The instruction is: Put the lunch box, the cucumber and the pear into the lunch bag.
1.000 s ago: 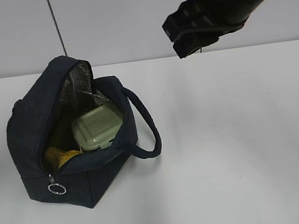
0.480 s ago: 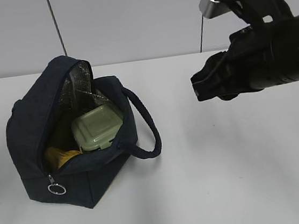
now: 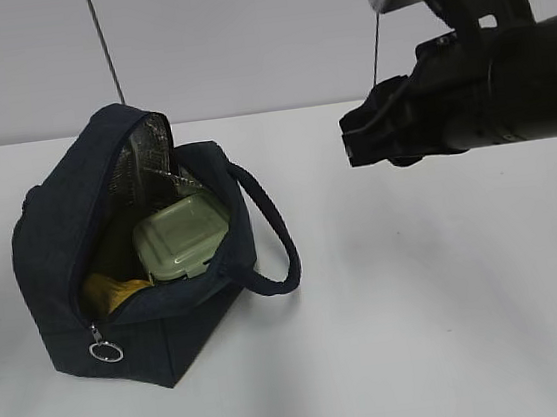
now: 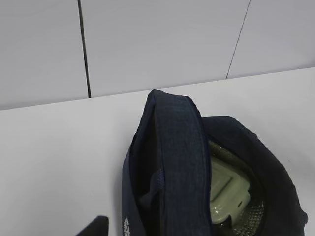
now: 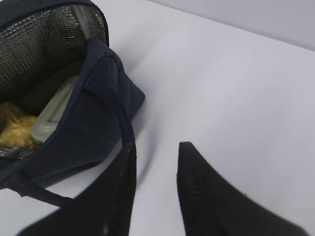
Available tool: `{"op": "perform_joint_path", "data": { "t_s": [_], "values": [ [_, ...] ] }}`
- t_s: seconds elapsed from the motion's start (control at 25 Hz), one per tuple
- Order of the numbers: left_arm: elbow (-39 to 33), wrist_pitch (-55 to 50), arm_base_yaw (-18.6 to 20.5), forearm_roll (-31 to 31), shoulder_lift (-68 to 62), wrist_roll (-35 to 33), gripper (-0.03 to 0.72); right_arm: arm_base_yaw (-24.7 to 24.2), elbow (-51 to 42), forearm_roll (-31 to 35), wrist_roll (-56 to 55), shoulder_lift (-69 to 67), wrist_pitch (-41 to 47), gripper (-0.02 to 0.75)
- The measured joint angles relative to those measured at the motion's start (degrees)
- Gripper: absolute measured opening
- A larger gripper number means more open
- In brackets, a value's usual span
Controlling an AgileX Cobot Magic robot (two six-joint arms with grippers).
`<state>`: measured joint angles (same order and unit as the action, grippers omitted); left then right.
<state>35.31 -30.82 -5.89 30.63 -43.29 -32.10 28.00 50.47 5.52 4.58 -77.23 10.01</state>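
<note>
Though boxy, soft navy lunch bag (image 3: 130, 276)

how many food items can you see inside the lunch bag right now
2. The lunch box sits near the top of the lunch bag opening, and the pear shows as a yellow patch lower left of it. The cucumber isn't clearly visible; it may be hidden underneath.

There was one lunch bag (image 3: 116, 287) on the table (image 3: 450, 300); inside it, one lunch box (image 3: 181, 237) and one pear (image 3: 114, 288); one strap handle (image 3: 271, 234); one zipper ring (image 3: 106, 351); one gripper (image 3: 376, 137) above.
</note>
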Motion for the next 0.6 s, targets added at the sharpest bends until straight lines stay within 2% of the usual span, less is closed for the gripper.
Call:
{"op": "perform_joint_path", "data": {
  "t_s": [0.08,0.24,0.32,0.44,0.6],
  "values": [
    [0.0,-0.12,0.0,0.0,0.0,0.0,0.39,0.0,-0.89,-0.47,0.0,-0.11,-2.51,0.238],
    [0.0,-0.16,0.0,-0.06,0.0,-0.12,0.389,2.12,-7.39,-0.5,-2.6,1.32,-14.2,0.244],
    [0.0,-0.16,0.0,-0.45,0.0,-0.23,0.389,5.87,-13.51,-3.05,-3.55,2.0,-22.72,0.244],
    [0.0,-0.18,0.0,-1.19,0.0,-0.23,0.389,12.15,-20.05,-10.05,-3.9,1.03,-30.94,0.244],
    [0.0,-0.23,0.0,-1.3,0.04,-0.29,0.389,17.97,-21.57,-15.68,-4.58,-5.11,-34.89,0.25]
  ]
}}
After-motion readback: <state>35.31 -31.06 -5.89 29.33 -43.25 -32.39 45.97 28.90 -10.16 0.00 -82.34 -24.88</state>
